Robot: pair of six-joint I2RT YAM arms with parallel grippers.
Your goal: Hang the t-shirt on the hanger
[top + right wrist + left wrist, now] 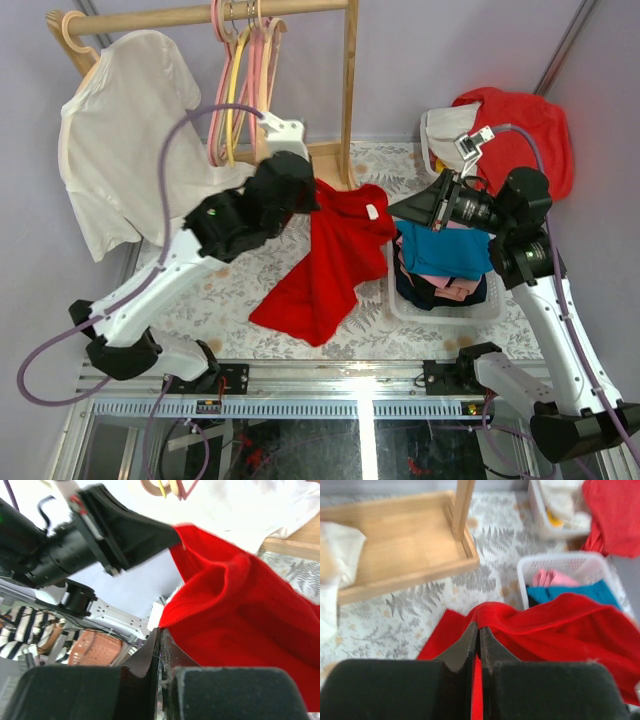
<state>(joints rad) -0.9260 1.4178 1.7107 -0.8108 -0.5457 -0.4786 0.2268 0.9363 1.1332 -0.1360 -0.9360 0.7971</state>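
Note:
The bright red t-shirt (330, 265) hangs above the table between my two grippers, its lower part trailing onto the patterned cloth. A white label (372, 211) shows at the collar. My left gripper (312, 196) is shut on its upper left edge, with red cloth pinched between the jaws in the left wrist view (479, 628). My right gripper (398, 212) is shut on the t-shirt near the collar label. A pale cream hanger (268, 70) hangs on the rail beside the pink and yellow ones, apart from the t-shirt.
A white t-shirt (125, 130) hangs on another hanger at the rail's left end. The rack's post (350, 90) and wooden base (405, 545) stand behind the t-shirt. A white basket (490, 305) of folded clothes is at the right. A red-orange garment (525, 130) drapes a back basket.

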